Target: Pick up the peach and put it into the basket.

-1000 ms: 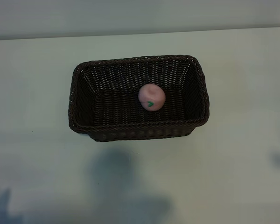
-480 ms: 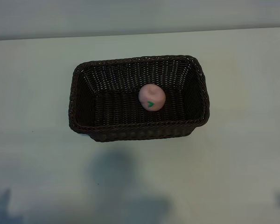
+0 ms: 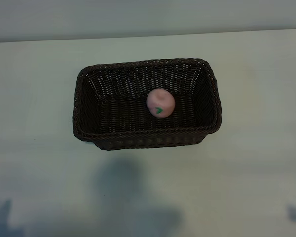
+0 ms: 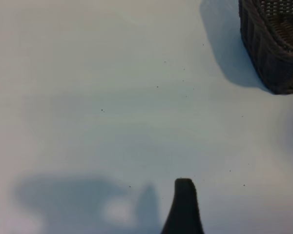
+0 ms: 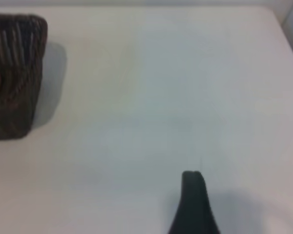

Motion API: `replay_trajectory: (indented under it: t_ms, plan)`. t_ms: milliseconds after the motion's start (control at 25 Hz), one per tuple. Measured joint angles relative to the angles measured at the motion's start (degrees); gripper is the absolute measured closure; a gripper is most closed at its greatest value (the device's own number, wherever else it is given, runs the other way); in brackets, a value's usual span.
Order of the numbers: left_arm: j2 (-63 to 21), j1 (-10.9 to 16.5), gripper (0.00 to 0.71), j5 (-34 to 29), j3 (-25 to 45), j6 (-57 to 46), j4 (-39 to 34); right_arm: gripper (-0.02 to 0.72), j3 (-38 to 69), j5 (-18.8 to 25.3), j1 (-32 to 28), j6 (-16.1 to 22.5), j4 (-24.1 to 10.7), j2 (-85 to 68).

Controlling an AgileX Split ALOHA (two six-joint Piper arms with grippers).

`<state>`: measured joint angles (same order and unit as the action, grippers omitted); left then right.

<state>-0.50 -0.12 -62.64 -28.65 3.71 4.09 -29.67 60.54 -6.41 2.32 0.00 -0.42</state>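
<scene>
While the small round pale-pink peach (image 3: 160, 102) rests inside the dark-brown woven wicker basket (image 3: 89, 98), both grippers stand well apart from it, jaws wide and empty. It looks light, smooth, roll-prone; any regrasp should span its widest middle.

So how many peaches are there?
1. The peach sits inside the basket, on its floor, right of the middle in the exterior view. Nothing else round or pink shows on the table.
</scene>
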Motion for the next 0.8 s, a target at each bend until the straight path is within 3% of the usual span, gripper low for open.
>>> replay_trajectory:
  t_ms: [800]
  plan:
    - [0.0, 0.0, 0.12, 0.0, 0.0, -0.2, 0.0, 0.201, 1.7, 0.2, 0.0, -0.1, 0.0, 0.0]
